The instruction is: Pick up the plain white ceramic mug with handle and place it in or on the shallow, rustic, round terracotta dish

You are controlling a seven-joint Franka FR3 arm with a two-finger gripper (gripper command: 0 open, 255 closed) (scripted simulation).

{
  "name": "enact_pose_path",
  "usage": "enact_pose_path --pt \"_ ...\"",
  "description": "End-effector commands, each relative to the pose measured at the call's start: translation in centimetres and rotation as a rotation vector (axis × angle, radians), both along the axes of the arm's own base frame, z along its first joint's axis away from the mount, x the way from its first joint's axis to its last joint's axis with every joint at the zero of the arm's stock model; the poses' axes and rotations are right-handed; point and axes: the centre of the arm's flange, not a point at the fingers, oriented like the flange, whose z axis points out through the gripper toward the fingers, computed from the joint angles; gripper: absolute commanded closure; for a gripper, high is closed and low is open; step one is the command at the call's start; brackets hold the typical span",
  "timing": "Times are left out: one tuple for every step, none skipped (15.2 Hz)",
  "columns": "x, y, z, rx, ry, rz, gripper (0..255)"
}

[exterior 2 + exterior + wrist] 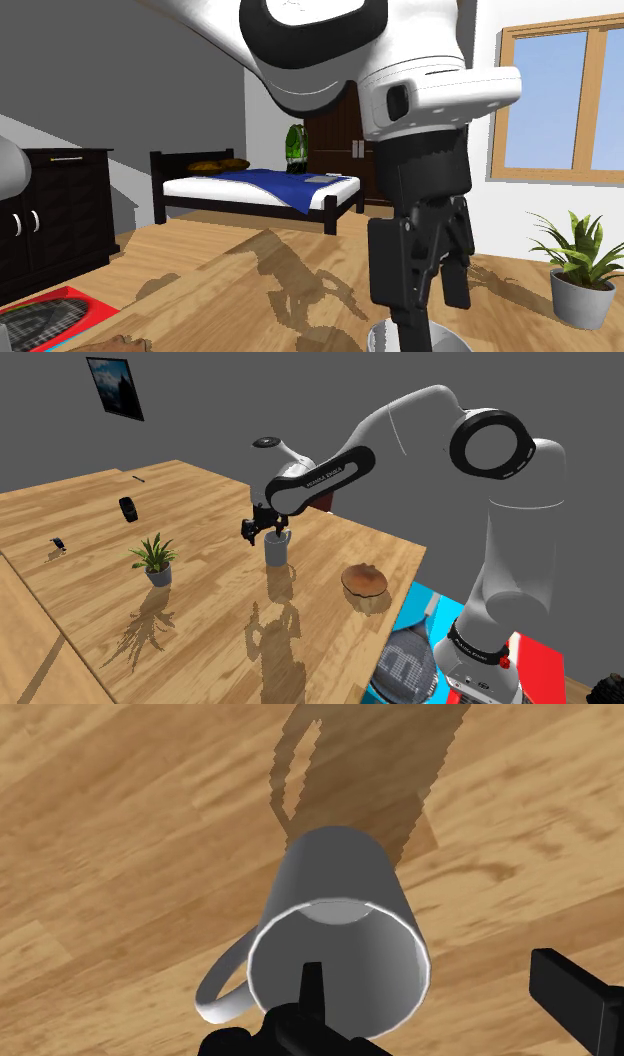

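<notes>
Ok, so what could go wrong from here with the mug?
One: the open gripper straddles one wall of the mug, one finger inside, one outside. A pinch on that thin rim could let the mug tilt or slip when lifted. Two: closing unevenly may shove the upright mug across the table first. Three: the dish sits near the table's edge and looks shallow, so a tilted mug might tip out.
</notes>
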Motion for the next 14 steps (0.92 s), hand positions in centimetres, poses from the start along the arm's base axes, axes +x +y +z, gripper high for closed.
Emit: enact_pose_path --pt "0.11 -0.18 -1.03 0.000 0.000 0.000 0" --pt "0.25 -0.25 -1.84 0.000 0.000 0.000 0" --pt "0.25 -0.26 -1.84 0.000 0.000 0.000 0" --pt "0.25 -0.26 -1.84 0.000 0.000 0.000 0" --pt "0.25 -0.25 -1.84 0.000 0.000 0.000 0" --pt "0.25 -0.25 -1.84 0.000 0.000 0.000 0" --pt "0.25 -0.25 -1.84 0.000 0.000 0.000 0" --pt "0.25 -0.25 -1.84 0.000 0.000 0.000 0" --pt "0.25 -0.25 -1.84 0.000 0.000 0.000 0" --pt "0.25 -0.25 -1.84 0.000 0.000 0.000 0" --pt "0.25 -0.25 -1.84 0.000 0.000 0.000 255" --pt "0.25 -0.25 -1.84 0.000 0.000 0.000 255" --pt "0.25 -0.25 -1.84 0.000 0.000 0.000 255" --pt "0.25 -0.25 -1.84 0.000 0.000 0.000 255"
